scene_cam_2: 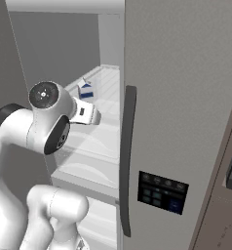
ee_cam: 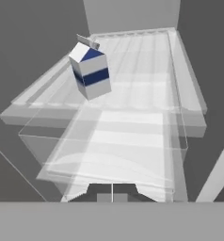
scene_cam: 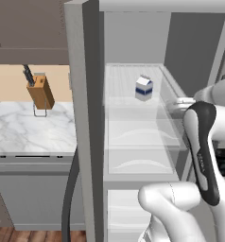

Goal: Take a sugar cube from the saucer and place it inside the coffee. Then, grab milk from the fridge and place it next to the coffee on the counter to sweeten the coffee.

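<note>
From the base cameras I saw the fridge [scene_cam: 86,118] standing open, its pale glass shelves exposed. The milk [scene_cam: 143,88] stood upright on the upper shelf [scene_cam: 133,101], near the front edge, in the upper centre of the left base view. In the right base view the same carton sat at upper left, just beyond the arm's wrist [scene_cam_2: 84,113]. In the hand view the milk appeared at upper left, tilted in the frame, resting on the glass shelf with clear shelf surface between it and the camera. I could not tell whether the claw was apart or together; its tips were not distinguishable. The counter [scene_cam: 29,127] lay at the left of the left base view, carrying a wooden knife block [scene_cam: 40,90]. A black dispenser panel [scene_cam_2: 163,191] showed on the fridge door at lower right.
</note>
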